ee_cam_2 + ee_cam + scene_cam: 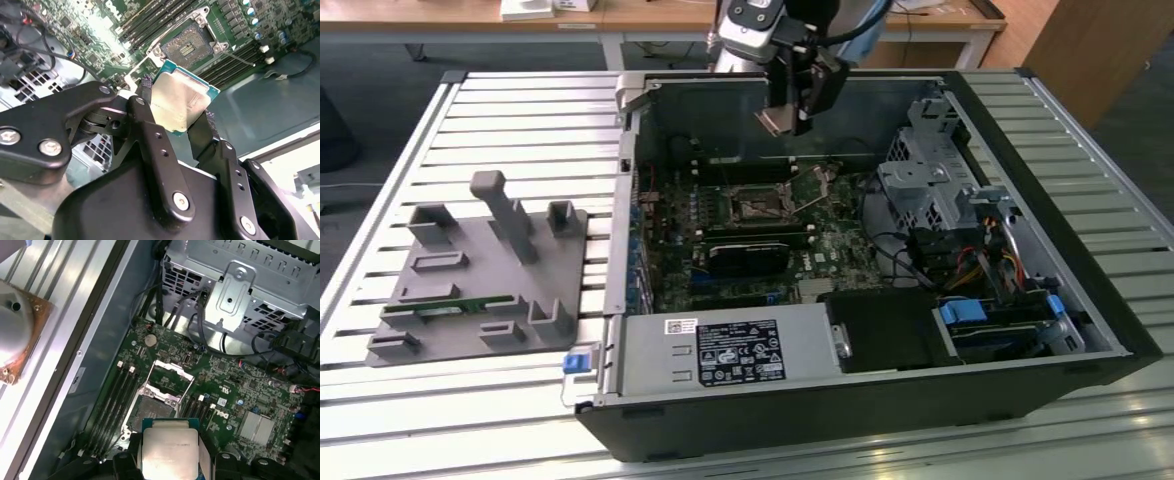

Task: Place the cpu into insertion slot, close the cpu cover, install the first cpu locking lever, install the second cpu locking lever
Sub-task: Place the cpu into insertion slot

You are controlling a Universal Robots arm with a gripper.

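My gripper (790,118) hangs over the open computer case (654,100), shut on the cpu (778,121). The cpu (181,100) is a flat square chip with a silvery top and a green rim, pinched between the two black fingers (146,107); it fills the near edge of the first wrist view (169,452). Below it the insertion slot (151,408) lies bare on the motherboard (720,230), and it appears in the second wrist view (186,45) too. The cpu cover (172,371) stands swung up at the slot's right side in the exterior view. A thin locking lever (241,58) stands loose beside the slot.
A silver drive cage (927,190) and cables fill the case at the exterior view's right. A black module (747,255) and the power supply (720,350) sit nearer the camera. A grey fixture (474,270) with holders stands on the slatted table at the exterior view's left.
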